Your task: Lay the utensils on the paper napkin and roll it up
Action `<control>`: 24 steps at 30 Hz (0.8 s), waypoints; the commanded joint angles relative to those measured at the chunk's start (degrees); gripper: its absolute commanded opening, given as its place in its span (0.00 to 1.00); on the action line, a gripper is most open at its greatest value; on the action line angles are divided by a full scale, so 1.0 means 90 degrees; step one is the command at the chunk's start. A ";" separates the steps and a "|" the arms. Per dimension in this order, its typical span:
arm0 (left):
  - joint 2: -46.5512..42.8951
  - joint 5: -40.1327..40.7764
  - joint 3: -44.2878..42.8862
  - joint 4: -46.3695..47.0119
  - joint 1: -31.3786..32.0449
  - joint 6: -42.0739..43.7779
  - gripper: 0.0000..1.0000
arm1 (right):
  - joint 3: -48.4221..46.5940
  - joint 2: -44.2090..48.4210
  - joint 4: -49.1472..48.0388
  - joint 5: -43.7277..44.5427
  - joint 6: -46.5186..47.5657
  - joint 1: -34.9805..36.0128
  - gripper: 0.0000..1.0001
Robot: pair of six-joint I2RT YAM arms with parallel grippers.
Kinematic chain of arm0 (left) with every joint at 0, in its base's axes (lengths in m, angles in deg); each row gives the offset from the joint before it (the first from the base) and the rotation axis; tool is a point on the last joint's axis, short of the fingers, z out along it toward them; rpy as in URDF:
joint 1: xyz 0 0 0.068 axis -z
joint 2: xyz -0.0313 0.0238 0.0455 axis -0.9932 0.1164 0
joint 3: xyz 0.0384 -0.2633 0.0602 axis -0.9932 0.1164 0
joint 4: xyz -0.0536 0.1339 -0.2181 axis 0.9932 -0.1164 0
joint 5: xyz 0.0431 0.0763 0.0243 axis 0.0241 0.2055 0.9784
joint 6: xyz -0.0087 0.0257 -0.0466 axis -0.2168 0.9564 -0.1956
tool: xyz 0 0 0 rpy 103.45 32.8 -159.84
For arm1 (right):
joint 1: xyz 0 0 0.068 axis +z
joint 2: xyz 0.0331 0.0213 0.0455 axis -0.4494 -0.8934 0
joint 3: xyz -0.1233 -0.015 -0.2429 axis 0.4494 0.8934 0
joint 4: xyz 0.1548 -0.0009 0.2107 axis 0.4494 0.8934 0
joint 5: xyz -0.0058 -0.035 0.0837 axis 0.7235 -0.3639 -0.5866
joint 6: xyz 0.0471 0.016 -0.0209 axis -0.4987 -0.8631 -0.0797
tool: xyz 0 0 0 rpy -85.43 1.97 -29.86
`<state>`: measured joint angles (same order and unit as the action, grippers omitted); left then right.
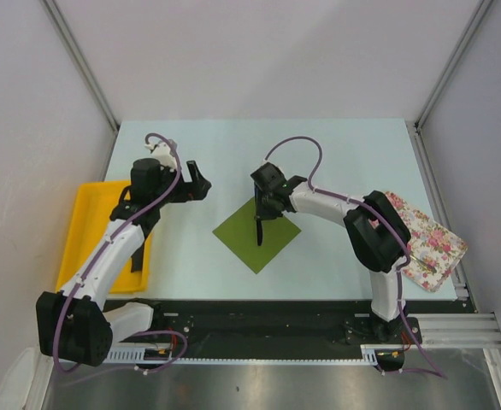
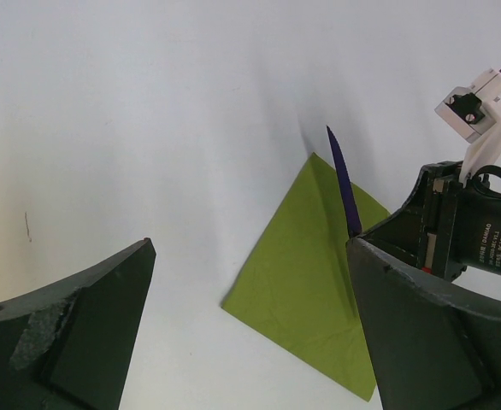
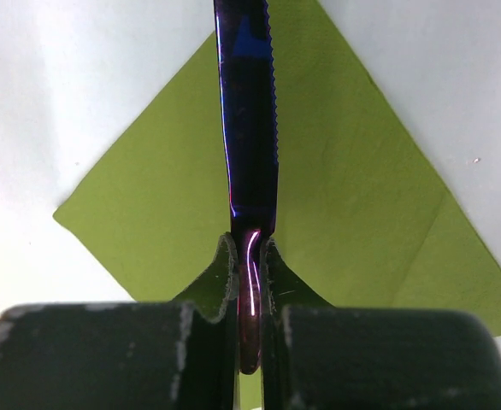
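Note:
The olive-green paper napkin [image 1: 256, 235] lies as a diamond on the table between the arms. My right gripper [image 1: 262, 207] hangs over its far corner, shut on the handle of a dark purple-blue serrated knife [image 3: 249, 111]. The blade points away past the napkin's far corner. In the right wrist view the fingertips [image 3: 227, 265] pinch the handle, and the gripper [image 3: 250, 256] is centred over the green sheet. My left gripper [image 1: 196, 183] stands open left of the napkin [image 2: 319, 273], nothing between its fingers [image 2: 79, 333]. The knife [image 2: 344, 184] shows there too.
A yellow tray [image 1: 84, 231] sits at the left table edge under my left arm, with a dark slim piece [image 1: 138, 256] lying in it. A white cloth with pink flowers [image 1: 430, 239] lies at the right edge. Grey walls enclose the table.

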<state>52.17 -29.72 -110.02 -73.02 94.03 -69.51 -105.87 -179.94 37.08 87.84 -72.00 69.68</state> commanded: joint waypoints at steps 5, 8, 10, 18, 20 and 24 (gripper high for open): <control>-0.0102 0.0119 -0.0104 0.0209 -0.0107 -0.0084 1.00 | -0.0335 -0.0160 -0.0003 0.0277 -0.0112 -0.0098 0.00; -0.0063 0.0168 -0.0094 0.0239 -0.0127 -0.0114 0.99 | -0.0374 -0.0229 0.0007 0.0267 -0.0121 -0.0098 0.00; -0.0053 0.0168 -0.0094 0.0248 -0.0137 -0.0114 1.00 | -0.0393 -0.0287 0.0016 0.0257 -0.0102 -0.0108 0.00; 0.0015 0.0158 -0.0084 0.0278 -0.0195 -0.0114 1.00 | -0.0393 -0.0395 -0.0003 0.0248 -0.0043 -0.0176 0.02; 0.0044 0.0149 -0.0094 0.0287 -0.0214 -0.0104 1.00 | -0.0403 -0.0434 0.0007 0.0228 -0.0043 -0.0166 0.04; 0.0084 0.0159 -0.0143 0.0258 -0.0244 -0.0084 1.00 | -0.0384 -0.0492 0.0016 0.0160 -0.0072 -0.0186 0.08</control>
<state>52.59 -28.63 -110.02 -72.80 92.64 -70.03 -107.03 -184.03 37.52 88.61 -71.98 68.31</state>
